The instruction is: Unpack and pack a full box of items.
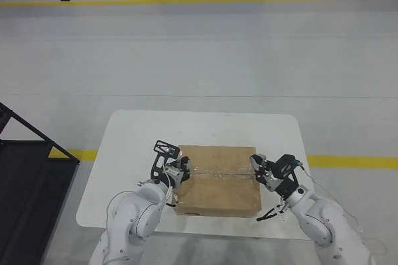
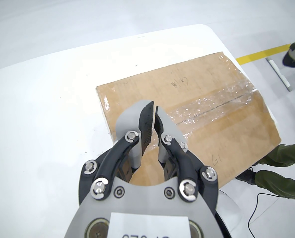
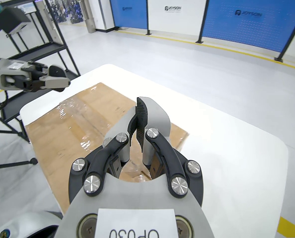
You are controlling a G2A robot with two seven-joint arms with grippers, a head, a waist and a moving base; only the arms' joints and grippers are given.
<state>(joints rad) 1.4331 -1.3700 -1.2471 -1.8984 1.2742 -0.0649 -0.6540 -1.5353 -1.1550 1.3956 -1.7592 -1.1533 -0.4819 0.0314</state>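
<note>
Flanking taped rectangular cardboard box (image 1: 217, 180) on white rounded table (image 1: 136, 139), both jaws pressed together, empty.

A white table (image 1: 132, 139) lies beneath my left gripper (image 2: 154, 107); a black rack (image 1: 26, 185) stands off to its left.

The box (image 1: 217, 192) is plain brown cardboard under a clear, glossy tape strip (image 2: 207, 105). The bench (image 1: 132, 159) is white. The left pincer (image 2: 154, 107) and right pincer (image 3: 138, 104) are grey with black ribbed pads (image 2: 146, 125). A yellow line (image 1: 358, 161) crosses the pale grey floor (image 1: 252, 53).
</note>
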